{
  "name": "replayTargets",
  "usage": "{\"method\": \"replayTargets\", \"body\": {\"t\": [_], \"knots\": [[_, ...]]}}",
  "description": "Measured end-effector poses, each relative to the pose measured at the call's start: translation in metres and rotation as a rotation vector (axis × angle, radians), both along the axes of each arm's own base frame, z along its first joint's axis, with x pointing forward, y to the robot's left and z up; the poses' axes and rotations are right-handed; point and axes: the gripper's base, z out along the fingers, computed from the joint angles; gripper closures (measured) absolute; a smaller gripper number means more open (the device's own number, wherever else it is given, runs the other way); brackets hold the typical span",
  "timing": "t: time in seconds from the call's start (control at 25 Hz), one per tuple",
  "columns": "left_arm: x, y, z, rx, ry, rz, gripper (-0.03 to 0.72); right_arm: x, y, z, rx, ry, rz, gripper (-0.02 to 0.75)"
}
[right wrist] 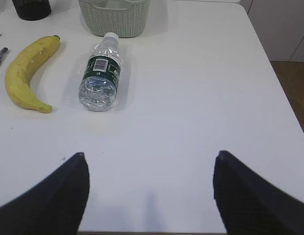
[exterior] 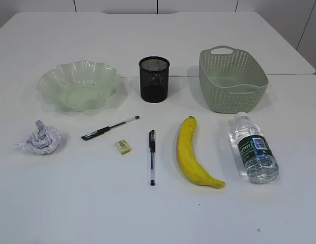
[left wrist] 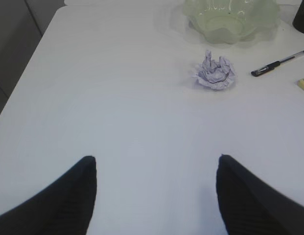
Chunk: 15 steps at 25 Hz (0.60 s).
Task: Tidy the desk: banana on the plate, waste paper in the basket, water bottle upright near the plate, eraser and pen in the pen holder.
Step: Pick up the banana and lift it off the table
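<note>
Pincers visible only in wrist views.

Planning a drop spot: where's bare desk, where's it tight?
Free: near edge of the white desk, below the crumpled white paper ball and yellow banana; also behind the black mesh cup. Crowded: middle row, pens to the clear plastic bottle.

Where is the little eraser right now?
In the exterior view the eraser lies flat on the desk, left of centre, between the two pens and in front of the pen holder.
</note>
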Motion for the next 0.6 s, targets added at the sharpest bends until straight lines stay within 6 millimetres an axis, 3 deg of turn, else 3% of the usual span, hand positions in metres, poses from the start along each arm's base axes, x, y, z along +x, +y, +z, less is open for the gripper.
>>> {"method": "replayTargets", "body": {"t": [0.6], "knots": [[0.0, -0.0001, 0.0, -0.001, 0.0, -0.001, 0.151, 0.0, 0.0, 0.0, 0.0, 0.0, 0.0, 0.151]]}}
